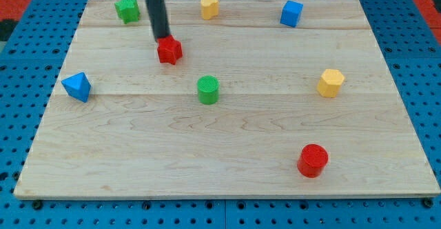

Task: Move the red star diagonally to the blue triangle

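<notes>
The red star lies on the wooden board at the upper left of centre. The blue triangle lies near the board's left edge, below and to the left of the star. My tip is the lower end of the dark rod that comes down from the view's top. It stands right at the star's upper-left edge, touching it or very nearly so.
A green star lies at the top left, a yellow block at top centre, a blue cube at top right. A green cylinder sits mid-board, a yellow block at right, a red cylinder at lower right.
</notes>
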### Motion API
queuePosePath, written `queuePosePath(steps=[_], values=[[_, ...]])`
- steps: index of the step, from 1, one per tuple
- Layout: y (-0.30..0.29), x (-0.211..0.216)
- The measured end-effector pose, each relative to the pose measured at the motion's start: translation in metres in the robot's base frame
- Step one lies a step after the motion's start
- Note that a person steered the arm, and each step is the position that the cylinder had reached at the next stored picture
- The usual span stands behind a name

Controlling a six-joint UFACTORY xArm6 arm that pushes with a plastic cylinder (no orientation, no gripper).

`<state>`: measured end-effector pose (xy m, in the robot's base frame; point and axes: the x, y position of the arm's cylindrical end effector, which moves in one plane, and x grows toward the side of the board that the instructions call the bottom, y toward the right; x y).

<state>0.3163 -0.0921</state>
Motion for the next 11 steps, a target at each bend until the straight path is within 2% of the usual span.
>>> queuePosePath(steps=[1, 2, 3, 4, 6, 7, 8, 9, 11], values=[[0.05, -0.002], [0.022, 0.042], [0.018, 0.0], [-0.007, -0.006], [-0.021, 0.111], [-0.021, 0.15], [-0.047, 0.149], [-0.053, 0.168], [0.009, 0.2]])
